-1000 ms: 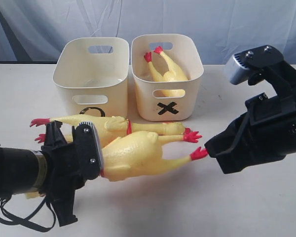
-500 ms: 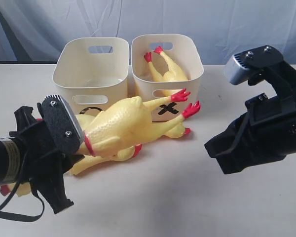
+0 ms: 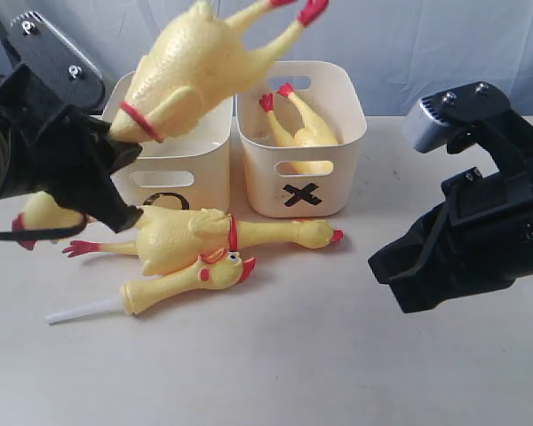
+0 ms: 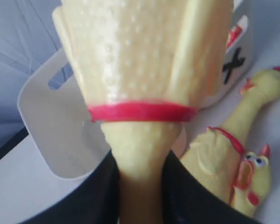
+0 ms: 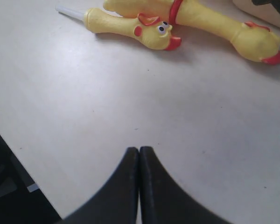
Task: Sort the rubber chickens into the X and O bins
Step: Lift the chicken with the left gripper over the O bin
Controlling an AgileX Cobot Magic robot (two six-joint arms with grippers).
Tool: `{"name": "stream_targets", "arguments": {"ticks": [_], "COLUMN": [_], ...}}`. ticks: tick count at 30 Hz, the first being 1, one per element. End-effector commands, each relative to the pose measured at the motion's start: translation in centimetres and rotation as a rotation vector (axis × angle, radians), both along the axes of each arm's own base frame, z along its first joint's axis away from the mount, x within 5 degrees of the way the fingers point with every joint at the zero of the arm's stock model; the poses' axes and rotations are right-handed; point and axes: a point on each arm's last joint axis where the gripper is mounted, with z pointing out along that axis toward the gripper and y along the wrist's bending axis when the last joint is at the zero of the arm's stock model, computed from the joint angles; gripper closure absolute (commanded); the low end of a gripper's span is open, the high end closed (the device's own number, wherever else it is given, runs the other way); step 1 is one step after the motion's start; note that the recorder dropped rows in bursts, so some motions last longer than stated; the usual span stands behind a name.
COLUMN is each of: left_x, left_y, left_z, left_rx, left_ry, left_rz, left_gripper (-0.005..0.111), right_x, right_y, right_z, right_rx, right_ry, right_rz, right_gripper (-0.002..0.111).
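Left gripper point(image 3: 111, 151) is clamping a big chicken point(image 3: 191, 67) by the neck, just under its red band. The jaws are partway closed around it, not wide. It's carrying the bird high, feet pointing up and away, body hanging over the O bin point(image 3: 209, 169). My read: gripping the thin neck is giving it a firm hold, and the height is letting the long body clear the rim before a drop. What looks like the head is poking out below the arm.

Right gripper point(image 5: 139, 151) is sitting pinched fully closed with nothing in it, hovering above the bare table point(image 3: 293, 373), well apart from everything. Probably staying out of the left arm's way.

X bin point(image 3: 338, 169) is holding one boxed chicken point(image 3: 302, 129), feet up against the back wall. I can't see anything inside the O bin.

Two are waiting on the table in front of the bins: a banded chicken point(image 3: 182, 240) lying flat with its head just in front of the X bin, and a small chicken point(image 3: 195, 275) touching its near side, white stub point(image 3: 71, 312) at the tail end.

Judging it roughly a quarter done, with the second placement underway.
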Motion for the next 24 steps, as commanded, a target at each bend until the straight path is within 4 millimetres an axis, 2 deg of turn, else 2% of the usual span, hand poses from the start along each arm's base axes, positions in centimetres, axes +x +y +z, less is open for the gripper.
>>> {"name": "stream_targets", "arguments": {"ticks": [1,4,5,7,12,24], "left_x": [2.6,4.2,5.1,6.3,8.2,13.6], "left_y": [0.4,0.6,1.2,2.3,2.8,1.1], "left_z": [0.6,0.6,0.7,0.5,0.7,-1.3], "left_rx": [-0.167,-0.316,-0.431,-0.514,-0.577,-0.598], "left_ry": [-0.07,-0.138,-0.159,-0.204,-0.406,-0.445], "left_rz": [0.027,0.034,0.091,0.168,0.219,0.217], "left_gripper": [0.107,0.107,0.107,0.107,0.107,0.107], "right_x": [-0.1,-0.1,-0.1,-0.1,-0.1,-0.1], "right_y": [-0.1,-0.1,-0.1,-0.1,-0.1,-0.1], "right_z": [0.0,0.0,0.0,0.0,0.1,0.1], "right_rx": [0.006,0.006,0.006,0.006,0.009,0.009], "right_ry": [0.0,0.0,0.0,0.0,-0.004,-0.004], "right_rz": [-0.001,-0.001,-0.001,-0.001,-0.005,-0.005], "right_gripper": [0.109,0.109,0.109,0.109,0.109,0.109]}}
